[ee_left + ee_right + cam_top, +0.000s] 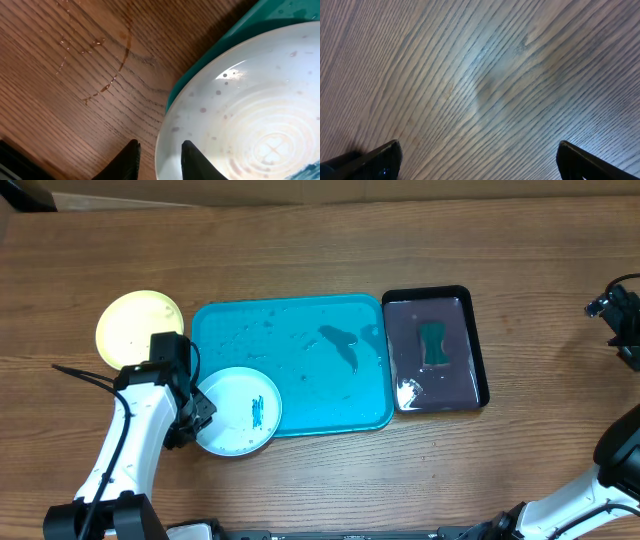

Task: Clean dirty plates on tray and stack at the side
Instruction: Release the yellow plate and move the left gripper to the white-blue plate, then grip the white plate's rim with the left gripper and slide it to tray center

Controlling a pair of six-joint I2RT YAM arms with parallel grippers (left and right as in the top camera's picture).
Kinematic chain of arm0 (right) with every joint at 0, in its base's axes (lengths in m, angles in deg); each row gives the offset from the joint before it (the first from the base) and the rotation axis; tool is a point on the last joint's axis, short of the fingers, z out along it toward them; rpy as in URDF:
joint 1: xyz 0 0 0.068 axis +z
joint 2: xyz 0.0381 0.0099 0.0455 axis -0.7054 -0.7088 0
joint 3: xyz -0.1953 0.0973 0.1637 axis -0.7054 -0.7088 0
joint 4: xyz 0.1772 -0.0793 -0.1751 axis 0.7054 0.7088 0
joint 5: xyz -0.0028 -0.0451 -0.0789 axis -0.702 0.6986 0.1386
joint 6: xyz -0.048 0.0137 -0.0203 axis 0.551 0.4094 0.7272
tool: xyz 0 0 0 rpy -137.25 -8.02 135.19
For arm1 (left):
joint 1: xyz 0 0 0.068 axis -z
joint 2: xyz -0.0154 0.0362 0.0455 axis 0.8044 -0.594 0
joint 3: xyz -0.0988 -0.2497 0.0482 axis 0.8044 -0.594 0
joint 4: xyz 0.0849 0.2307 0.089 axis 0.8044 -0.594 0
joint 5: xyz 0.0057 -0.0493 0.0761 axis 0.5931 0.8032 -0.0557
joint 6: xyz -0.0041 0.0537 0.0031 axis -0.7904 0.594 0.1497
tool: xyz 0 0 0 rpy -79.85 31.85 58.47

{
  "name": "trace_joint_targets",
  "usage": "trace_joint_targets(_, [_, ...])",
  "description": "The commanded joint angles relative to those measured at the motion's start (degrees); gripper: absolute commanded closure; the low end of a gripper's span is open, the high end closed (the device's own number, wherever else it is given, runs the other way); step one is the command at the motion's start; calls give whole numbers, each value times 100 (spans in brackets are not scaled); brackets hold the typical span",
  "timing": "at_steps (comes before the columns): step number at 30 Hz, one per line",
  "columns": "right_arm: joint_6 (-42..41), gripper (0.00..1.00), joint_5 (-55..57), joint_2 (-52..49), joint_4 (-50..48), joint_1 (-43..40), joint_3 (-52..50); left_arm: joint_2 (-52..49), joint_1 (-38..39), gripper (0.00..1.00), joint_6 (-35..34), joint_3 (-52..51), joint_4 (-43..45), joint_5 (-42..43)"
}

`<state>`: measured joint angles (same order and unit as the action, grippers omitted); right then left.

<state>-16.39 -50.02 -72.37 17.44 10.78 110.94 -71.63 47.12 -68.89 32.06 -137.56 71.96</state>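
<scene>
The brown wood-grain table [320, 240] bore three things directly. A yellow-green plate [135, 323] lay toward its left end, away from the edges. The turquoise tray [300, 395] sat about mid-table, and a black tray [452, 380] lay just beside it on the right. A broken trail of wet drops [116, 64] marked the wood near the turquoise tray's corner.

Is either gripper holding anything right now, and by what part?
Right gripper is open, holding nothing. Left gripper straddles the pale plate at its rim, on the side off the tray; whether it clamps cannot be told.
</scene>
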Motion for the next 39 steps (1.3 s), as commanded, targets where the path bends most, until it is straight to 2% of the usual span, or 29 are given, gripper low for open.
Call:
trace_joint_targets(1, [-24,0,-31,131,-33,-7,101,-35,-39,70,133,-179,98,24])
trace_joint_targets(19, [-22,0,-31,131,-35,-7,101,-35,-39,77,129,-577,562,96])
trace_joint_targets(23, [-22,0,-31,131,-35,-7,101,-35,-39,83,129,-590,568,153])
trace_joint_targets(29, [-24,0,-31,131,-35,-7,101,-35,-39,85,129,-595,592,155])
trace_joint_targets(34, [-22,0,-31,131,-35,-7,101,-35,-39,92,129,-595,590,157])
trace_joint_targets(39, [-22,0,-31,131,-35,-7,101,-35,-39,91,131,-595,586,162])
